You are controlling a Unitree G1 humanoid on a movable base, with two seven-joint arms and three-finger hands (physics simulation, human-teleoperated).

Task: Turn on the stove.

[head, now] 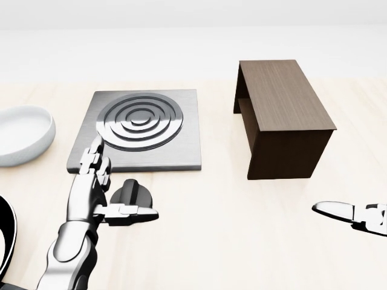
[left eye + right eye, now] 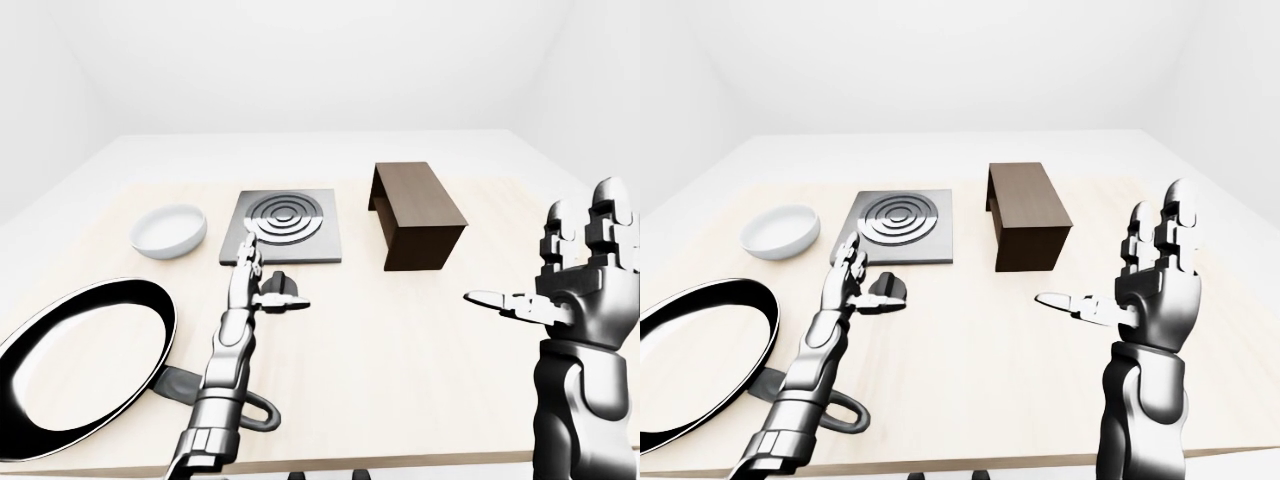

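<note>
- On the desk (image 2: 420,340), the stove (image 1: 143,129) lies between the bowl (image 2: 169,229) at left and the shelf (image 1: 281,115) at right in the head view.
- Its knob (image 1: 133,192) sits just below it, beside my left hand (image 1: 100,181).
- The pan (image 2: 80,365) lies at lower left.

The light is bright, soft and even in all three views, and the white walls are almost without detail, close to overexposed at 12 o'clock. No single lamp can be located. Shadows on the pale surface (image 2: 400,340) are very weak; only a faint dark edge lies under the brown box (image 1: 284,118) and the stove (image 1: 142,130). The metal left hand (image 1: 100,181) and right hand (image 2: 1155,285) show strong white highlights and black reflections, and so does the pan (image 2: 75,365) at 8 o'clock. Everything is sharp, with no blur or grain. The eye views are wide, so near arms look stretched at 6 o'clock.
</note>
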